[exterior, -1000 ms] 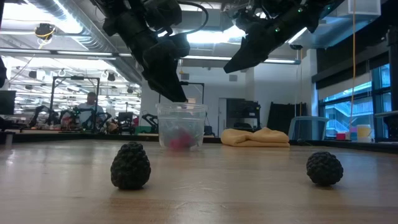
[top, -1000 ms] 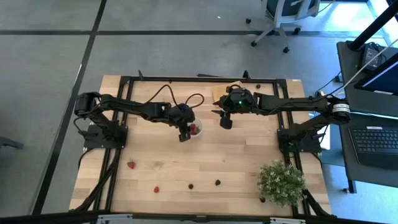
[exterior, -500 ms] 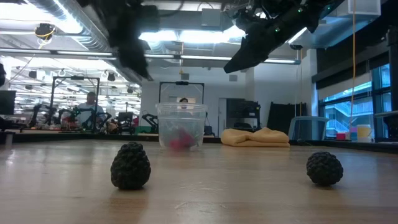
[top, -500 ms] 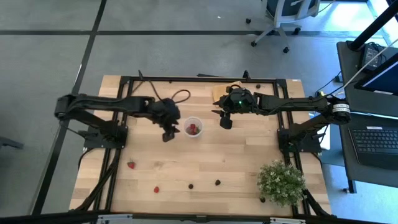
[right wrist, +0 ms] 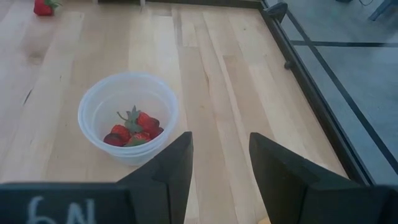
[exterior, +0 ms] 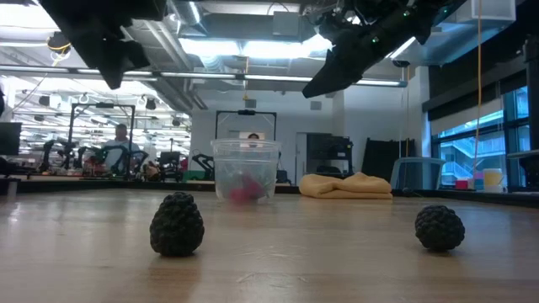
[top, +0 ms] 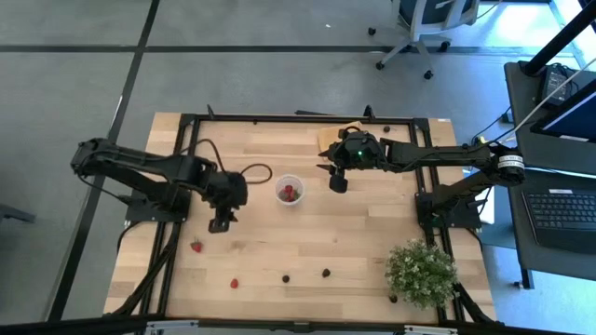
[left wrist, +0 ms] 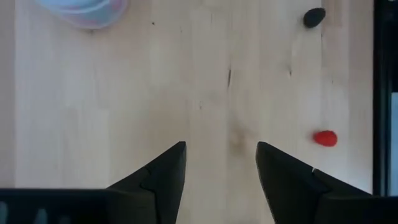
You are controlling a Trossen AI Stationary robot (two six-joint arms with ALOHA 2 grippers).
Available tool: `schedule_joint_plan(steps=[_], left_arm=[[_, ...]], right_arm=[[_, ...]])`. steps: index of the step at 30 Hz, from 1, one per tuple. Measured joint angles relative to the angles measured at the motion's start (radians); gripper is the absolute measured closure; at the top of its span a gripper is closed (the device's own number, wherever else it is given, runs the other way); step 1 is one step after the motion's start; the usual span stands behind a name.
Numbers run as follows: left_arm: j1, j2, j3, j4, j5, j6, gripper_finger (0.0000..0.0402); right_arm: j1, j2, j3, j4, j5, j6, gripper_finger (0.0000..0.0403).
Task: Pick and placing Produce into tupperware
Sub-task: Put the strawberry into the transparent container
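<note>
- Now that the left hand [top: 221,223] has swung away from the cup [top: 290,192] toward the left front of the bench [top: 363,244], its fingers [left wrist: 163,177] stand apart with nothing between them; a second ago it hung right over the cup's rim, so a drop looks just finished.
- The cup stands upright near the bench's middle, holding a few red pieces and at least one dark one [right wrist: 132,132]; the right wrist view shows them lying in its bottom.
- The right hand [top: 338,182] waits in the air just right of the cup, unmoved over the last second, its fingers [right wrist: 168,168] parted and empty.
- Loose produce is left on the bench: a red strawberry [top: 196,246] near the left edge, just in front of the left hand; another red piece [top: 235,283] farther front; two dark berries [top: 286,277] and [top: 326,273] near the front middle, which are the two large shapes [exterior: 177,224] and [exterior: 439,227] in the low view.
- Another small dark piece [top: 386,131] lies near the back edge.
- The left wrist view shows a red piece [left wrist: 324,138] and a dark one [left wrist: 314,17] off to one side of the open fingers, bare wood straight ahead.
- Judgement: the left arm is on its way to the next pick, most likely the strawberry nearest it; several pieces remain, so the task is partway through.
- A plant [top: 421,273] sits at the right front corner, clear of the work.
</note>
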Motion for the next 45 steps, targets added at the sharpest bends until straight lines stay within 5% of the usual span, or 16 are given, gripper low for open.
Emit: schedule_joint_plan(steps=[15, 26, 34, 45], left_arm=[[-0.05, 0.001, 0.0, 0.023, -0.031, -0.089, 0.0214], [-0.05, 0.06, 0.0, -0.005, 0.081, -0.114, 0.0137], [-0.053, 0.077, 0.0, 0.0, 0.079, -0.156, 0.0127], [-0.188, 0.077, 0.0, -0.07, 0.045, 0.033, 0.0128]], right_arm=[[0.0, 0.0, 0.0, 0.022, 0.0, 0.0, 0.0242], [0.0, 0.0, 0.0, 0.021, 0.0, 0.003, 0.0242], [0.0, 0.0, 0.0, 0.019, 0.0, 0.004, 0.0242], [0.0, 0.0, 0.0, 0.02, 0.0, 0.085, 0.0242]])
